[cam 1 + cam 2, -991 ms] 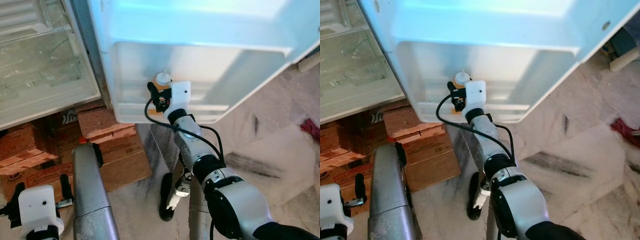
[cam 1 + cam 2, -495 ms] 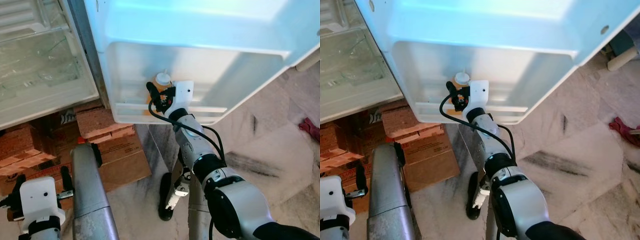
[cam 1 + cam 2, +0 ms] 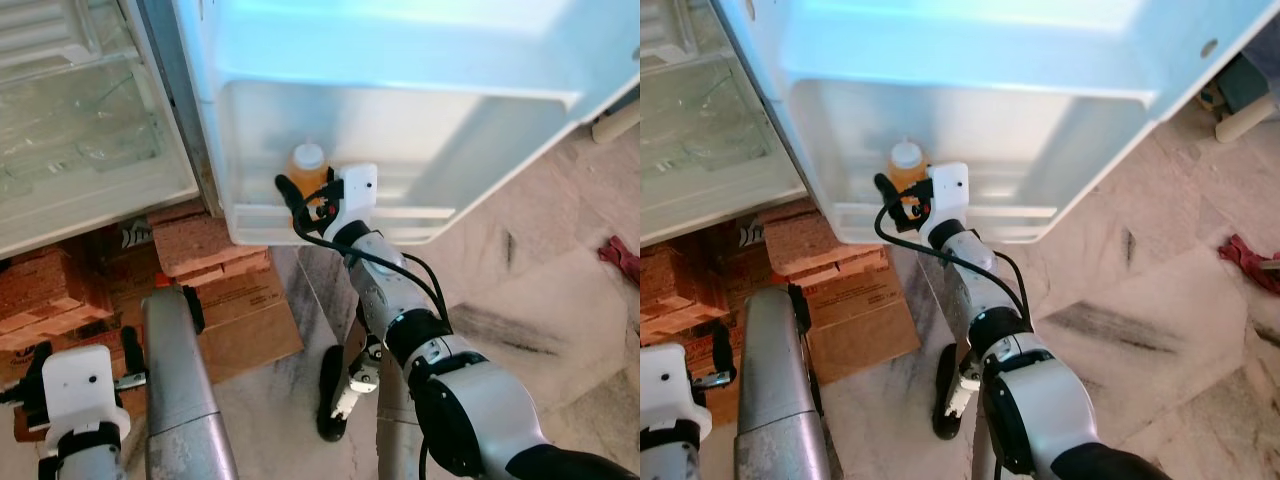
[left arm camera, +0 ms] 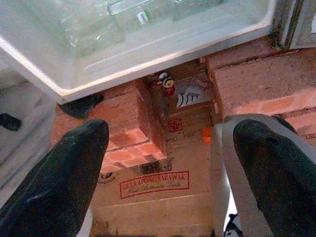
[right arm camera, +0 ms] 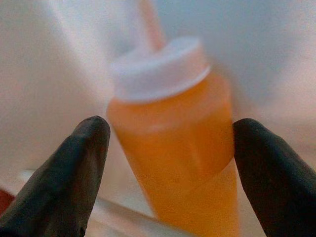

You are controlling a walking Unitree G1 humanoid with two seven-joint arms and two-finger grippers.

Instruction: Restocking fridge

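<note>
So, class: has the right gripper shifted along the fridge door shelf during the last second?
Yes. The right gripper has moved toward the robot's left along the door shelf, nearer the shelf's left end, beside the orange bottle.

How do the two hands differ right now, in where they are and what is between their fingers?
The right hand is stretched up to the fridge door shelf, an orange bottle standing between its spread fingers; the left hand sits low, pointed at cardboard boxes under the fridge. The right hand's fingers flank the bottle; the left hand's flank nothing. Both are open, gripping nothing.
</note>
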